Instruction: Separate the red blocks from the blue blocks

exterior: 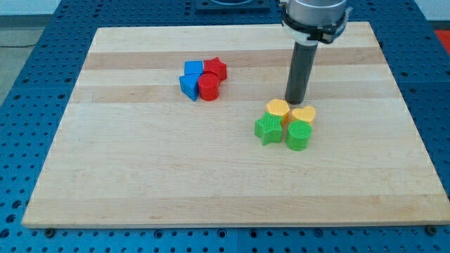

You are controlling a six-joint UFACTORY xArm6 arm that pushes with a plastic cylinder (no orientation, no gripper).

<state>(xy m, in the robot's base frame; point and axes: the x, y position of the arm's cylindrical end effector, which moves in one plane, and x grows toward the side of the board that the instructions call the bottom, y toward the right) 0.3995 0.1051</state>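
My tip (294,101) rests on the wooden surface (140,183) right of centre in the frame, just above a yellow block (278,108) and close beside a second yellow block (304,114). There is no hand on this arm, only a bare rod, so nothing is being held and nothing can open or close. Those two yellow blocks sit packed with a green star block (267,130) and a green round block (299,135) in one tight cluster, none of which the task concerns. The blocks that matter lie well apart from my tip, in the upper left-centre of the frame: a blue cube (193,68) and a blue block (188,85) whose shape I cannot make out, pressed against a red star block (216,68) and a red round block (209,87). Blue sits on the frame's left side of that huddle and red on its right, all four touching, so I judge the separating has yet to begin. The layout looks convenient, since a push between the two colours could send them opposite ways. Open room is generous: bare wood stretches left of the blue pair and along the frame's bottom, while the reds have space toward the right before reaching the yellow and green cluster. The top edge of the surface is nearer.
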